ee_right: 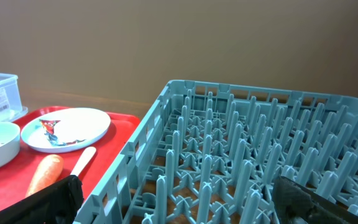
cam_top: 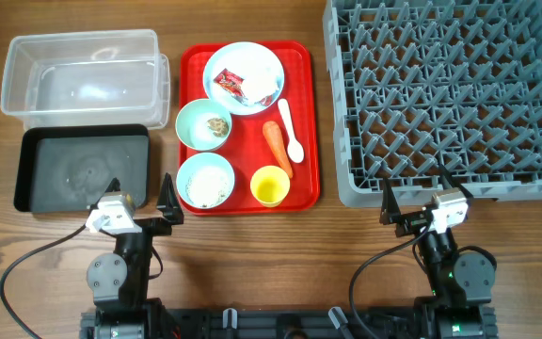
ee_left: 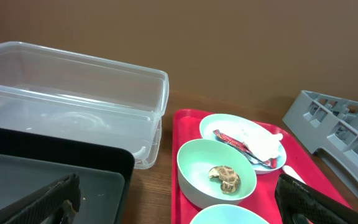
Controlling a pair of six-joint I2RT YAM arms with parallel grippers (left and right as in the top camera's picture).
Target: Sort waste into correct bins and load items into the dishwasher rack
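On the bench, a red tray (cam_top: pixel 306 113) carries the plate (cam_top: pixel 243 54) with the wrapper (cam_top: pixel 227 83) and tissue (cam_top: pixel 260 87) at its far end. One bowl (cam_top: pixel 187 117) holding a brown lump (cam_top: pixel 217 125) is at its left side, and a second bowl (cam_top: pixel 186 169) of rice (cam_top: pixel 205 186) and the yellow cup (cam_top: pixel 270 185) are at its near edge. The carrot (cam_top: pixel 277 146) and spoon (cam_top: pixel 290 132) lie along its right side. The clear tub (cam_top: pixel 83 75) and black tray (cam_top: pixel 83 169) lie left of the red tray, the rack (cam_top: pixel 450 94) right of it. The left tool (cam_top: pixel 139 185) sits off its near left corner and the right tool (cam_top: pixel 415 188) well off its near right corner, both spread wide and empty.

serving tray (cam_top: pixel 299 66): red
plate (cam_top: pixel 252 56): pale blue
cup (cam_top: pixel 270 185): yellow
carrot (cam_top: pixel 277 144): orange
spoon (cam_top: pixel 290 132): white
wrapper (cam_top: pixel 228 83): red
rack (cam_top: pixel 450 94): grey
tub (cam_top: pixel 83 89): clear
bin tray (cam_top: pixel 83 169): black
table (cam_top: pixel 252 264): brown wood grain
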